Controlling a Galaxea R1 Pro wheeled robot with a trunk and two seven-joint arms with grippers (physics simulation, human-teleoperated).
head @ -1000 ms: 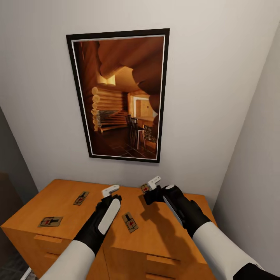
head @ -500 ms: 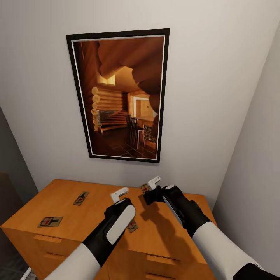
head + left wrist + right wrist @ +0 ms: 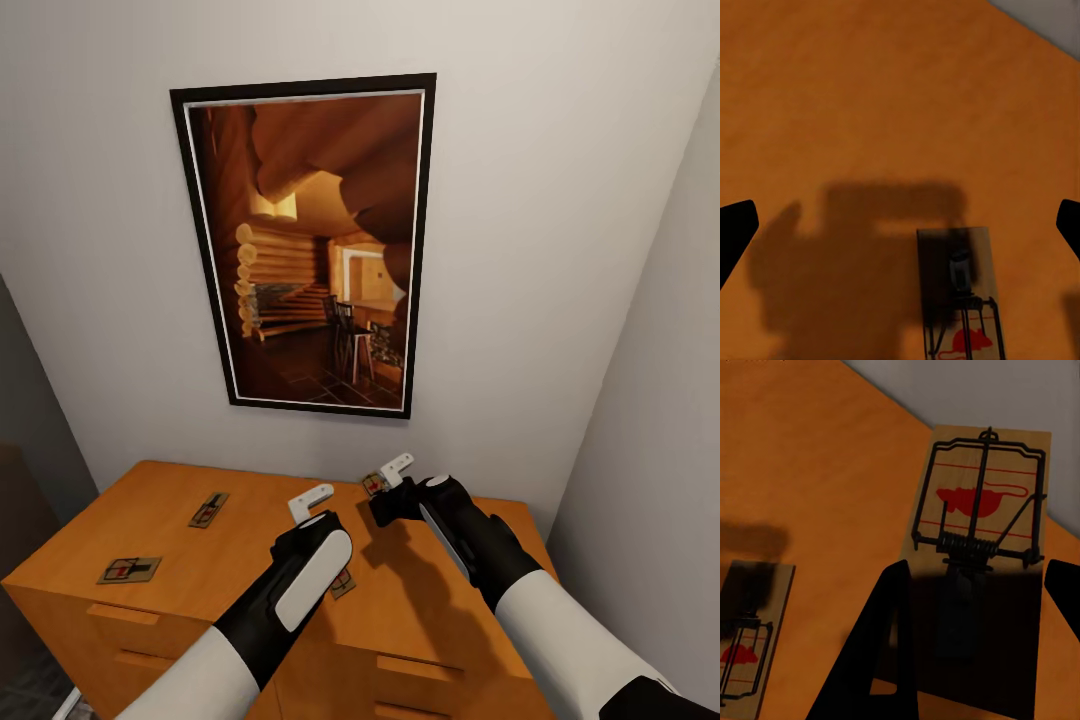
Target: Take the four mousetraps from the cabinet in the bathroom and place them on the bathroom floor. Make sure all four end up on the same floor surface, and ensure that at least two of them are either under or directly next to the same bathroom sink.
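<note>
Picking step, at the cabinet (image 3: 180, 560) top. Right gripper (image 3: 392, 477) closed on a trap (image 3: 979, 547), held just above the cabinet's back edge. Left gripper (image 3: 310, 502) spread wide, hanging over a second trap (image 3: 958, 292) at the cabinet's middle. Two more traps (image 3: 209, 509) (image 3: 129, 570) flat near the cabinet's left end. Next, probably: lower left, centre on trap, close.

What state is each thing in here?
left end effector: open, above the middle mousetrap.
right end effector: shut on the rear mousetrap.
middle mousetrap: flat on the cabinet, ungrasped.
rear mousetrap: gripped.
far-left mousetrap: flat on cabinet.
front-left mousetrap: flat on cabinet.
drawers: shut.
</note>
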